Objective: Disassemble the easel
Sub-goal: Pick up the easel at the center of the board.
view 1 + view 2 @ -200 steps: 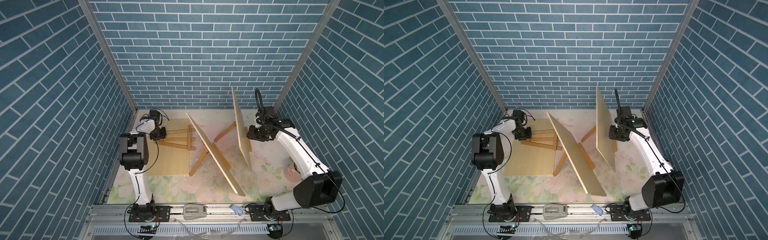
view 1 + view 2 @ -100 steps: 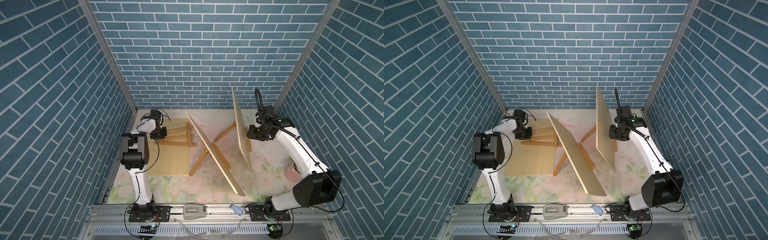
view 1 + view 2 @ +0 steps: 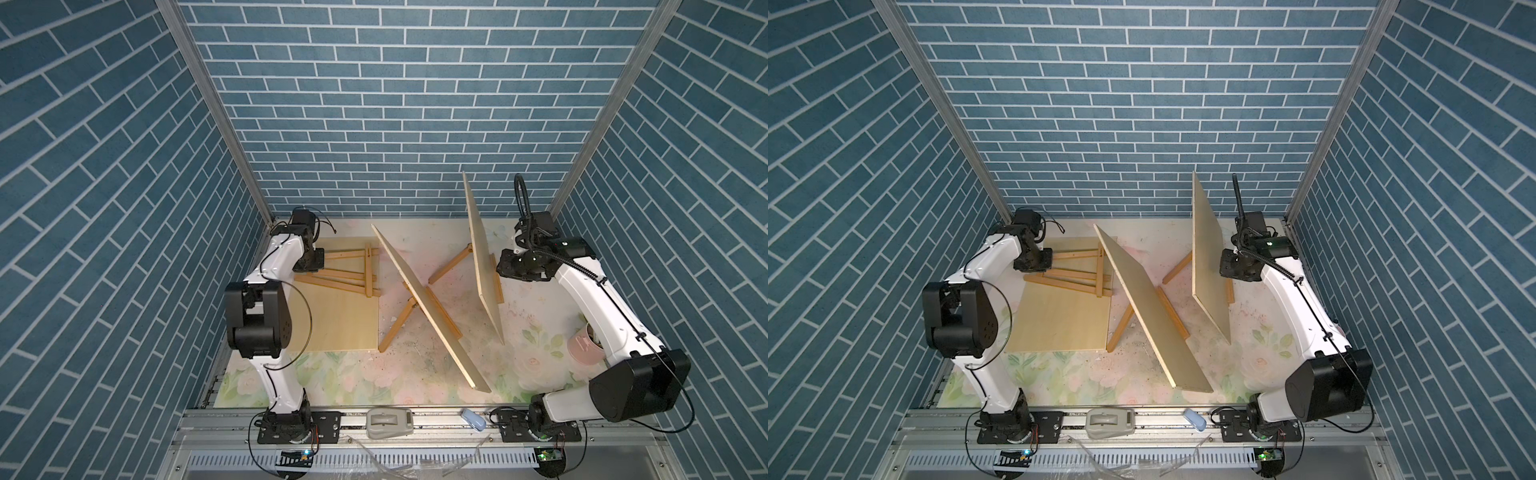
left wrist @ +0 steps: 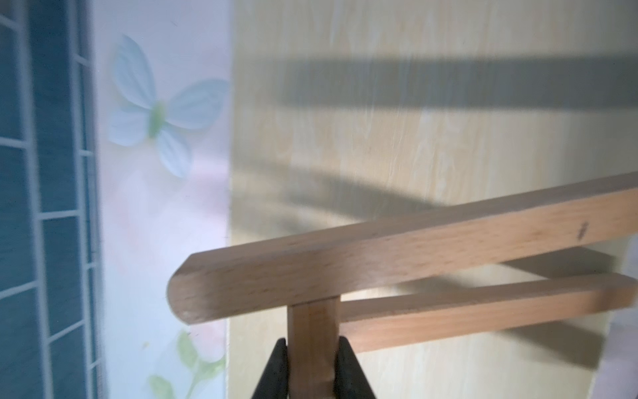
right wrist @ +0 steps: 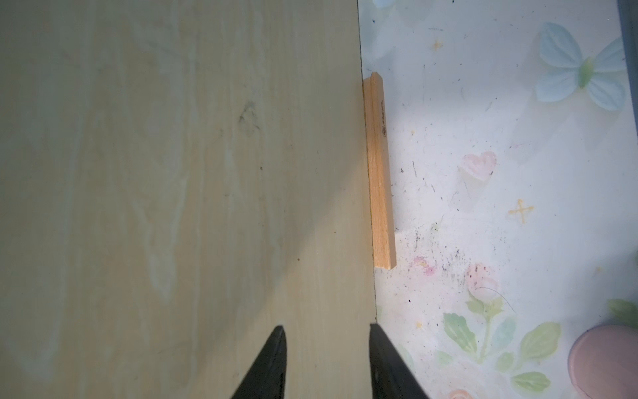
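A stamp (image 5: 382, 119) on the wooden ledge (image 5: 379, 193) is showing too small to read. At ten o'clock the left gripper (image 4: 312, 342) is clamping a square strut (image 4: 312, 321) of the folded easel (image 3: 345, 276), lying over flat plywood (image 3: 332, 324). At two o'clock the right gripper (image 5: 326, 330) is holding fingers apart beside an upright board (image 3: 482, 249); mat (image 3: 357, 378) toward six is lying open.

Bright, even overhead light; left wrist view soft (blurred edges), dark shadows of the strut (image 4: 414, 248) crossing the panel (image 4: 397, 145).

Folded easel (image 3: 368, 272) lies on a flat board (image 3: 336, 324) at left; leaning board (image 3: 432, 307) stands centre, upright board (image 3: 482, 257) right.
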You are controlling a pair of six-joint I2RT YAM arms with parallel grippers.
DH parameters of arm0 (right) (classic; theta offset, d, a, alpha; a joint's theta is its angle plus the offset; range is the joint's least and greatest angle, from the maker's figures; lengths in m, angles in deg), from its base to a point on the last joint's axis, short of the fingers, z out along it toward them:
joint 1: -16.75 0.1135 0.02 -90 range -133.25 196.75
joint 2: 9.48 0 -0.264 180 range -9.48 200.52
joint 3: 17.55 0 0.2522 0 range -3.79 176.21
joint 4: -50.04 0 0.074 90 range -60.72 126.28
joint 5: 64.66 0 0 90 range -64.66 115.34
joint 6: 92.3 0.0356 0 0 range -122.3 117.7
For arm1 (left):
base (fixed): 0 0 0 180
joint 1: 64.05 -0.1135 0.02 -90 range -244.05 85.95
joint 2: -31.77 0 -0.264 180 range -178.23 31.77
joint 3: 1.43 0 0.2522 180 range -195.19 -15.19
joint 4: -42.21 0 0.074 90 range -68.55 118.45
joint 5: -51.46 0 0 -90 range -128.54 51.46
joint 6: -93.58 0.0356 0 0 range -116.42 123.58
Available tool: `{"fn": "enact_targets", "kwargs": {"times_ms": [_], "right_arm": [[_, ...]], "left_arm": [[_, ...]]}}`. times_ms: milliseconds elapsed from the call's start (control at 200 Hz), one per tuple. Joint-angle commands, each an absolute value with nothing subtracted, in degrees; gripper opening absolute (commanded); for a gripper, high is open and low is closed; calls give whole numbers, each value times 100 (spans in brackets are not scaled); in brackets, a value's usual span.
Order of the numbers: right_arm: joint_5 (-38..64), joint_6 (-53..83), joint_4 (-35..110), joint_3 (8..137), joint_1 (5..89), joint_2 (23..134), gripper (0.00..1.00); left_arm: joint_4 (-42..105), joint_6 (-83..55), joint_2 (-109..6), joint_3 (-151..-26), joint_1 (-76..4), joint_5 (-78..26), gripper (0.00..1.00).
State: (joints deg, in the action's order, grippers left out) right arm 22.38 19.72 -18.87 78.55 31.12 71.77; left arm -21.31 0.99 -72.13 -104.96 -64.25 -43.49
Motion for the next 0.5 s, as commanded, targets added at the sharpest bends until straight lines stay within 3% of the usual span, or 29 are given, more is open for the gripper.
{"fn": "enact_targets", "kwargs": {"times_ms": [0, 495], "right_arm": [[2356, 1840, -1835, 7785, 3147, 6929, 40], [2066, 1268, -1284, 8220, 3165, 6478, 36]], "left_arm": [[-2541, 377, -6694, -10810, -6420, -4652, 14], [-4492, 1122, -4836, -12292, -6420, -5858, 16]]}}
